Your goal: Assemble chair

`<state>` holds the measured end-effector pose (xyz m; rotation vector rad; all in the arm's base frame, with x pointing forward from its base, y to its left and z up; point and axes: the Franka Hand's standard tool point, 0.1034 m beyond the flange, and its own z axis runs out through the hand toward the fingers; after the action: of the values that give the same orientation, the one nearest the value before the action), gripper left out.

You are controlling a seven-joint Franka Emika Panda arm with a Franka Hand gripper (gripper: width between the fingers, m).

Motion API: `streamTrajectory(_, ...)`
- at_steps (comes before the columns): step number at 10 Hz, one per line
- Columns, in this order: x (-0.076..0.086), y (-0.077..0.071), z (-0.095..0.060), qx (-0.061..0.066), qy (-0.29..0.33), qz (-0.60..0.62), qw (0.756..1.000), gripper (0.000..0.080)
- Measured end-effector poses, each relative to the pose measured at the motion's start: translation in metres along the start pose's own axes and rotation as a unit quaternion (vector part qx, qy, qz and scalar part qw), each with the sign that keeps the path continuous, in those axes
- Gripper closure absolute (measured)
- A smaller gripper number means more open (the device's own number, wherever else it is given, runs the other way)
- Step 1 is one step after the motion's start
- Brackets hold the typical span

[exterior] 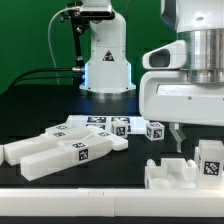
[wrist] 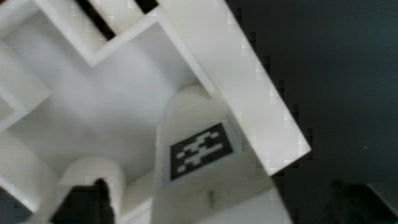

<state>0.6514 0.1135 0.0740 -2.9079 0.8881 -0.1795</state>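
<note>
Gripper [exterior: 178, 142] spread wide, gripping nothing, hovering just above chair slab [exterior: 168, 172] at exterior view's right, bars [exterior: 55, 152] and tagged blocks [exterior: 122, 126] loose on black table [exterior: 30, 115] further left

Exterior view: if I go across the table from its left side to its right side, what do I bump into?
long white bars → small tagged block → the tool → tagged chair piece
</note>
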Motion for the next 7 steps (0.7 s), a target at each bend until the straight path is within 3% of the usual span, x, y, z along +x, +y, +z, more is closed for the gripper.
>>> streamTrajectory(1, -0.0001, -0.0001, 0.0001, 0.0, 0.0, 0.005, 1.0, 0.0246)
streamTrajectory(2, -0.0005, -0.0003, 0.0003, 0.001, -0.001, 0.043, 0.999, 0.0445)
streamTrajectory(3, -0.0003, 0.0004, 0.0004, 0.0, -0.001, 0.083, 0.997, 0.0514)
streamTrajectory(5, 0.0, 0.0005, 0.0003, -0.002, -0.002, 0.18, 0.984, 0.0514)
streamTrajectory(7, -0.0012, 0.0001, -0.0011, -0.013, -0.008, 0.342, 0.94, 0.0514)
